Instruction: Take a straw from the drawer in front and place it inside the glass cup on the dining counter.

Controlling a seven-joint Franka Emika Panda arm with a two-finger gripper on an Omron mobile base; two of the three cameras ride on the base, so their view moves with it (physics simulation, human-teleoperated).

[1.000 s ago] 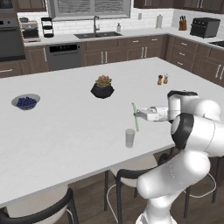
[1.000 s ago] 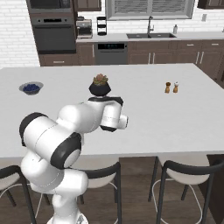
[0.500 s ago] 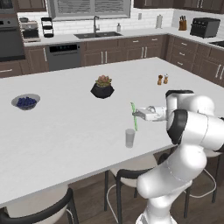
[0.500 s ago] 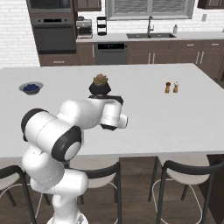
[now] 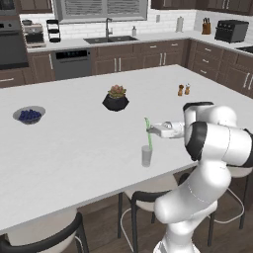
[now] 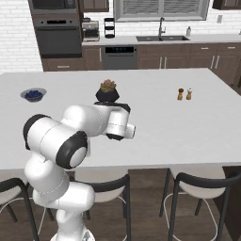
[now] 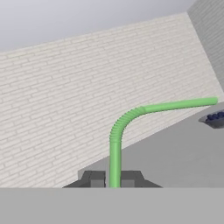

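The bright green straw (image 5: 147, 132) stands nearly upright over the dining counter (image 5: 74, 148). My gripper (image 5: 151, 129) is shut on its middle, reaching in from the right. The straw's lower end reaches down to the mouth of the small glass cup (image 5: 146, 156), which stands near the counter's front edge. In the hand view the straw (image 7: 115, 148) rises between my fingertips (image 7: 93, 178) and bends off to the right. In the right base view my own arm (image 6: 112, 123) hides the gripper and the cup. The drawer is out of view.
On the counter stand a black pot with a plant (image 5: 115, 99), a bowl of blueberries (image 5: 29, 115) at the left, and two shakers (image 5: 184, 90) at the right. Dark chairs (image 5: 148, 197) line the front edge. A black toaster (image 5: 231, 30) sits on the far worktop.
The straw has come slightly down and left over the cup, still held. The arm's elbow has swung a little; the cup has not moved.
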